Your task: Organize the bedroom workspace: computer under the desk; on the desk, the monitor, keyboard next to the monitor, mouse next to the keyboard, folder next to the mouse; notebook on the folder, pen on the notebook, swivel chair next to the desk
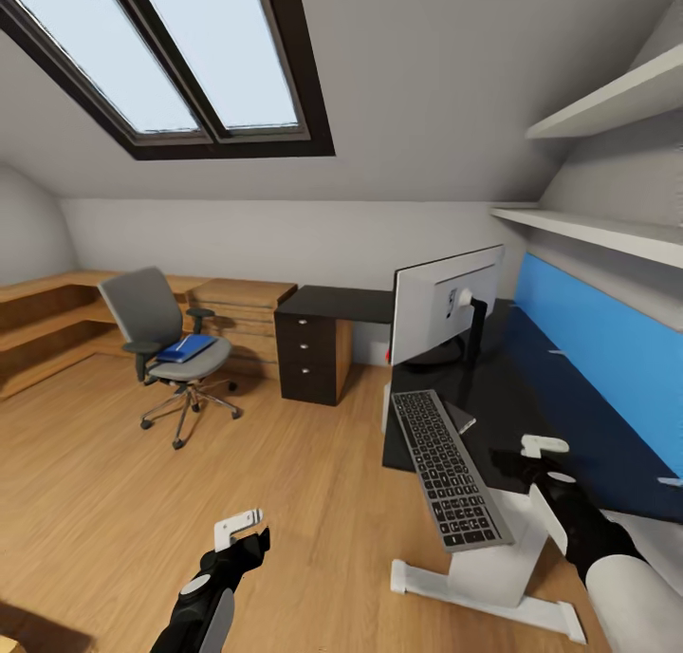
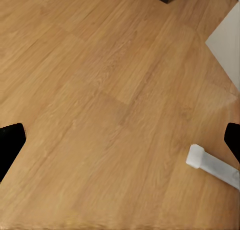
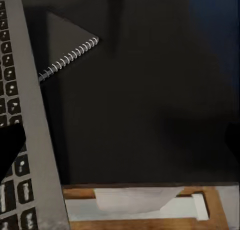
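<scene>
Room: attic bedroom with a light wood floor (image 1: 114, 482), pale grey walls and a dark-framed skylight (image 1: 180, 55) in the sloped ceiling; white wall shelves (image 1: 607, 235) run above the desk on my right.
Desk: glossy black top (image 1: 531, 387) on white legs; its black drawer unit (image 1: 308, 354) with silver knobs stands at the far corner; a blue panel (image 1: 598, 349) lines the wall behind it.
Monitor: upright on the desk (image 1: 446, 302), its silver-white back turned toward me; black stand beneath it.
Keyboard: lies on the desk (image 1: 446, 463) in front of the monitor; its near end juts past the desk edge; in my right wrist view it runs along one side (image 3: 25, 140).
Notebook: dark grey, spiral-bound, flat on the desk just beside the keyboard (image 1: 459, 416); one corner shows in my right wrist view (image 3: 67, 37), partly tucked under the keyboard's edge.
Swivel chair: grey seat and back, chrome base (image 1: 161, 335); stands well apart from the desk, near the low wooden shelving (image 1: 57, 311).
Folder: bright blue, lying on the chair's seat (image 1: 186, 348).
My left gripper: low over the bare floor (image 1: 242, 530); fingers spread wide, holding nothing; my left wrist view shows a white desk foot (image 2: 212, 166) on the floorboards.
My right gripper: over the desk's near end, just beside the keyboard (image 1: 541, 449); I cannot tell how my jaws stand here; nothing is seen in them.
</scene>
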Robot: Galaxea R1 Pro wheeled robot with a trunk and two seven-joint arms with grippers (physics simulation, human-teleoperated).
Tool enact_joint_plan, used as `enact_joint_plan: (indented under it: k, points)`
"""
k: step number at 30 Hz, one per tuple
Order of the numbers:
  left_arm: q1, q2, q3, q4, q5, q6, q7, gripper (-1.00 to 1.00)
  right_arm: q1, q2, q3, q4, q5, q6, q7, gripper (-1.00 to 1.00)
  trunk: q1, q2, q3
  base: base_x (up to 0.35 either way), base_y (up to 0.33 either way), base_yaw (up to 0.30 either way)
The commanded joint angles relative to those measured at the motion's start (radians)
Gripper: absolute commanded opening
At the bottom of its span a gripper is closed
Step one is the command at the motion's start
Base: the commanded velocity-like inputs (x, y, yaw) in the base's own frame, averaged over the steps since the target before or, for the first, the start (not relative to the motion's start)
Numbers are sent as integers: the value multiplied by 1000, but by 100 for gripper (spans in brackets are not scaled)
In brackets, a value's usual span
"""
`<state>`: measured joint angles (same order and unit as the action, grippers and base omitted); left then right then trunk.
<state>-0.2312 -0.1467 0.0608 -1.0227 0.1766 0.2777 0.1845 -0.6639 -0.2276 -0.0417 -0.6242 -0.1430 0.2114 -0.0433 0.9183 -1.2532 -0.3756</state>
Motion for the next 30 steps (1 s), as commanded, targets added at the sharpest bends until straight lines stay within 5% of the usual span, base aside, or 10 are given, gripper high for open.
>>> enact_joint_plan:
  k: [1, 12, 14, 20, 30]
  points:
    - [0, -1, 1, -2, 11, 5, 4, 100, 0, -1, 1, -4, -22, 6, -4, 100, -1, -1, -1, -335, 0, 0]
    - [0, -1, 1, 4, 9, 4, 4, 100, 3, 26, 2, -6, -49, 9, 0, 100, -1, -1, -1, -336, 0, 0]
    - [0, -1, 1, 9, 8, 4, 4, 100, 3, 30, 1, -6, -68, 8, 8, 100, -1, -1, -1, -336, 0, 0]
    - [0, -2, 1, 14, 8, 3, 5, 100, 5, 17, -2, -6, -243, 9, 117, 100, -1, -1, -1, -336, 0, 0]
    - [0, -2, -1, 15, 7, 3, 6, 100, 8, 4, -5, -5, -294, 8, 193, 100, -1, -1, -1, -337, 0, 0]
